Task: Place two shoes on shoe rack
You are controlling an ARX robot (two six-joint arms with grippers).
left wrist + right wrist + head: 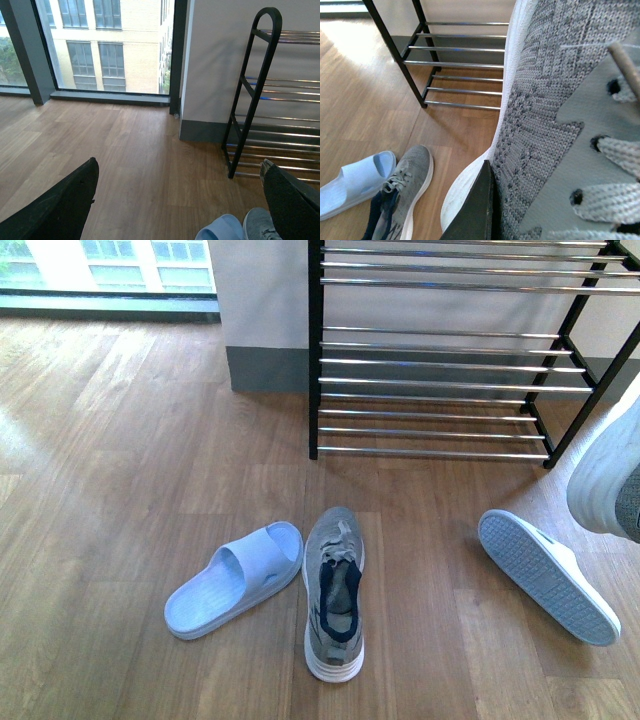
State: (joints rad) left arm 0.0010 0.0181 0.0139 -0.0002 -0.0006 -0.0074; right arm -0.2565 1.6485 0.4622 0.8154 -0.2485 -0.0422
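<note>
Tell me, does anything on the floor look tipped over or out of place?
Yes. One pale blue slide lies flipped on the right, sole showing, well apart from its mate, which sits upright beside the grey sneaker. The second grey sneaker is up in the air at the right edge.

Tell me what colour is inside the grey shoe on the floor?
The lining is navy, best seen in the front view.

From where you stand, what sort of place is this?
Likely a home entryway or hall corner, though I can't be sure. A tiered shoe rack stands against the wall, a slide and a grey sneaker lie on the wood floor, and a tall window looks out on another building.
</note>
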